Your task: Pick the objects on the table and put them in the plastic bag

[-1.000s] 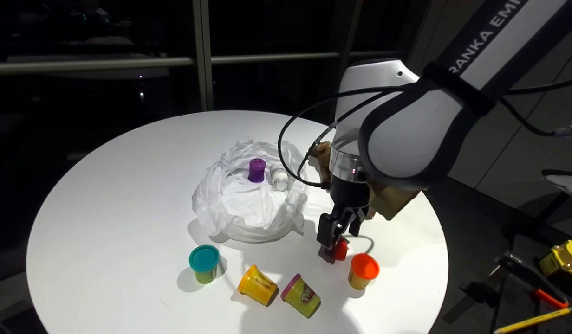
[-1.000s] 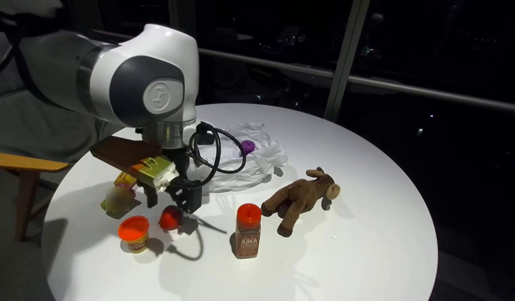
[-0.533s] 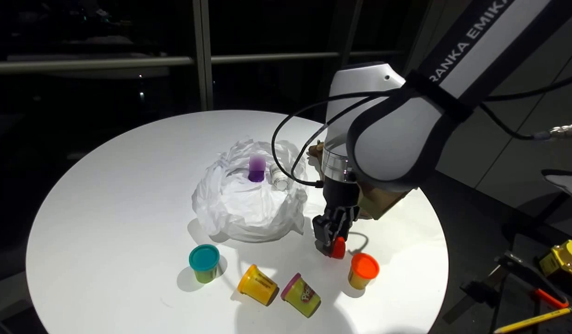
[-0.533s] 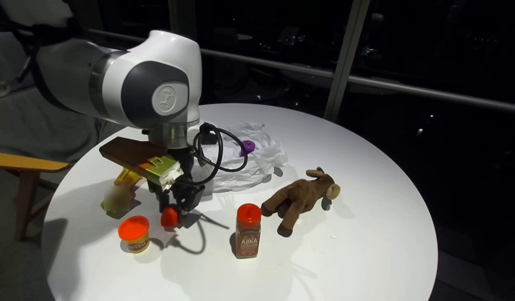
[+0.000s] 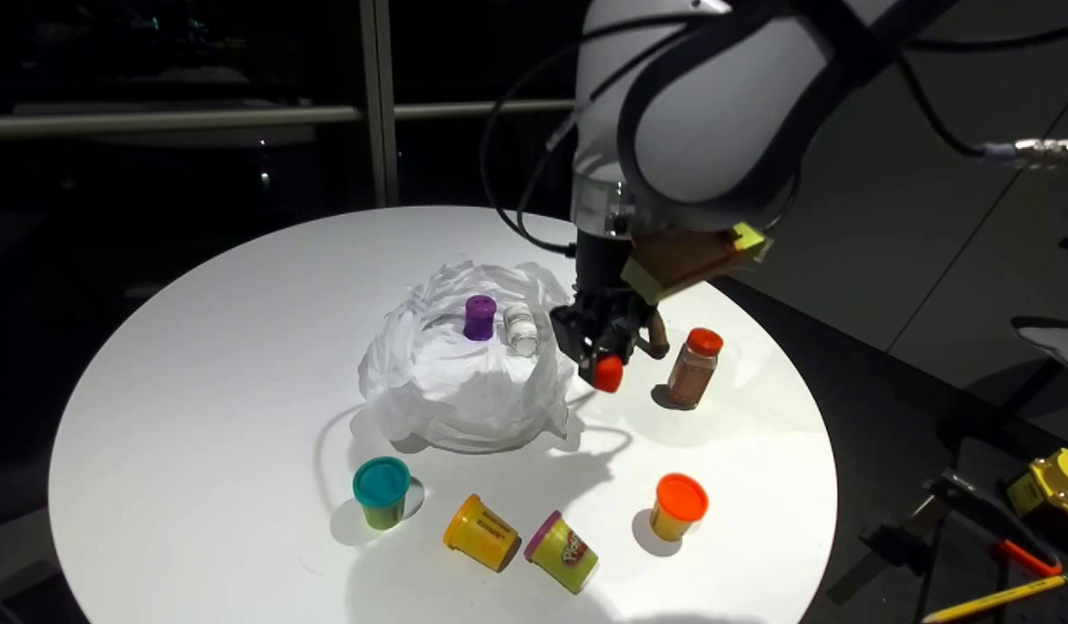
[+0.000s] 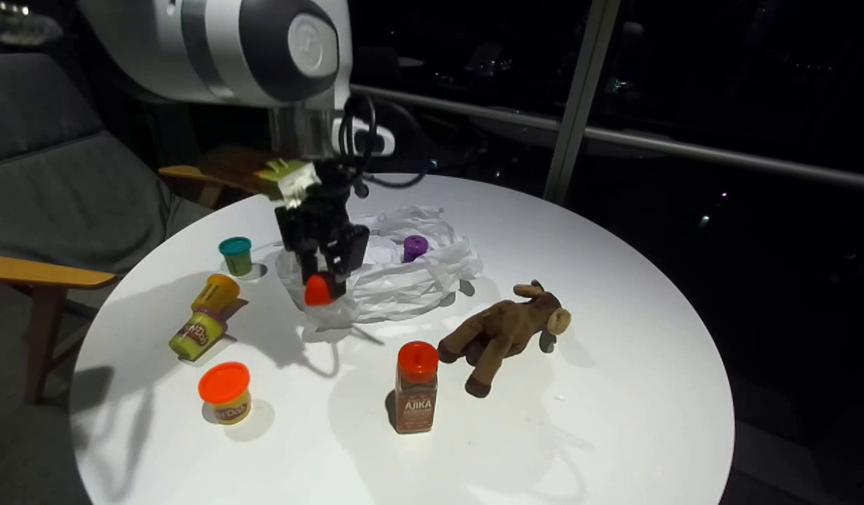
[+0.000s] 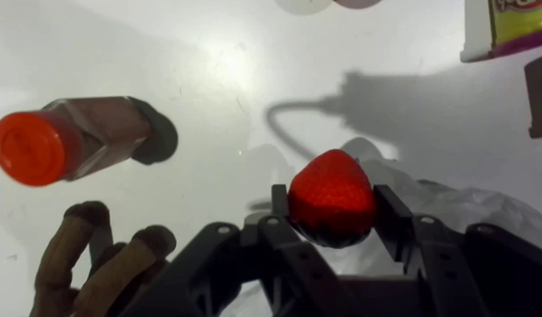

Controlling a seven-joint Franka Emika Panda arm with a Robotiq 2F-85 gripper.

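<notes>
The red toy [image 7: 332, 193] has risen off the desk [image 5: 205, 373] since the earlier frame and now hangs near the plastic bag [image 5: 469, 425], gripped between the jaws on two opposite sides. Maintain height over the bag's crumpled rim, which could snag, then centre above the opening and lower the toy inside before releasing.

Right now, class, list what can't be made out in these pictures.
Plush animal: in an exterior view, mostly behind the end effector.
Purple-lidded cup: wrist view, cut off by top and right edges.
White jar: in an exterior view, lettering too small.
Arm: in an exterior view, emblem blurred.
</notes>
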